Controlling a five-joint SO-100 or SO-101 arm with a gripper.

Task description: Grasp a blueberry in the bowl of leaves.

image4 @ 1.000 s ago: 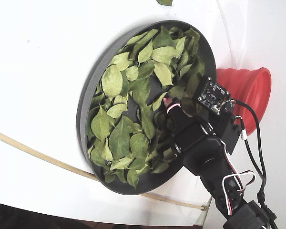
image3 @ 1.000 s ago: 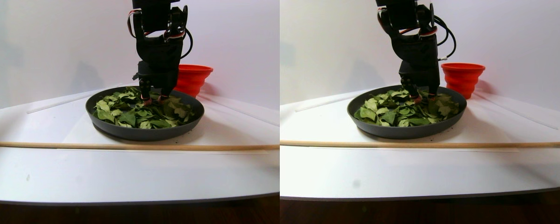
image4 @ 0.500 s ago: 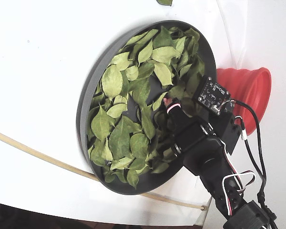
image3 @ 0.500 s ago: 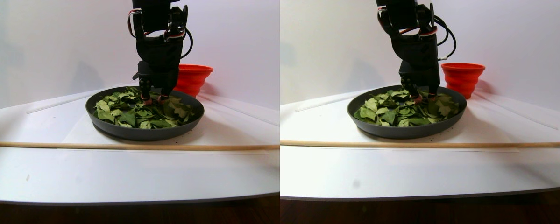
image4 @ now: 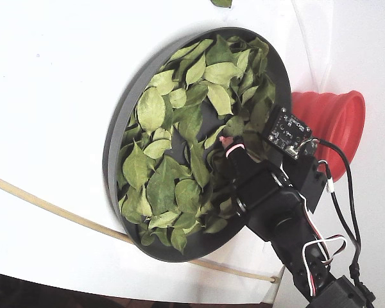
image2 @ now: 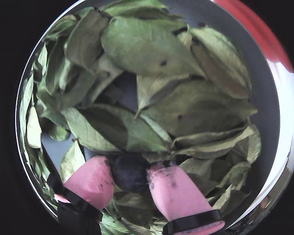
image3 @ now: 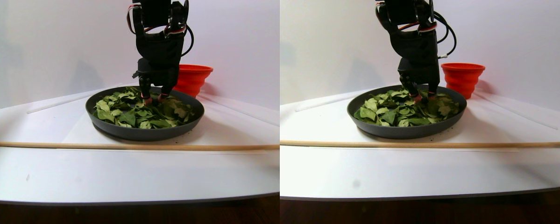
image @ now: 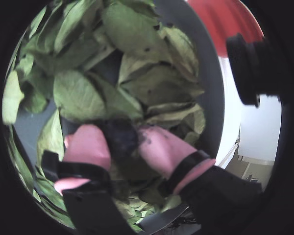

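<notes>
The dark grey bowl (image4: 115, 147) is full of loose green leaves (image4: 151, 109). My gripper (image4: 230, 145) reaches down into its right part in the fixed view. In both wrist views the pink fingertips stand either side of a dark blueberry (image2: 130, 172) and touch it on both sides; the gripper (image2: 130, 166) is shut on it, low among the leaves (image2: 142, 49). It shows the same in a wrist view (image: 120, 134), with the blueberry (image: 121, 138) between the pads. In the stereo pair view the gripper (image3: 152, 99) dips into the bowl (image3: 144, 133); the blueberry is hidden there.
A red ribbed cup (image4: 327, 122) stands right behind the bowl, close to the arm; it also shows in the stereo pair view (image3: 192, 79). A thin wooden stick (image3: 121, 146) lies across the white table in front of the bowl.
</notes>
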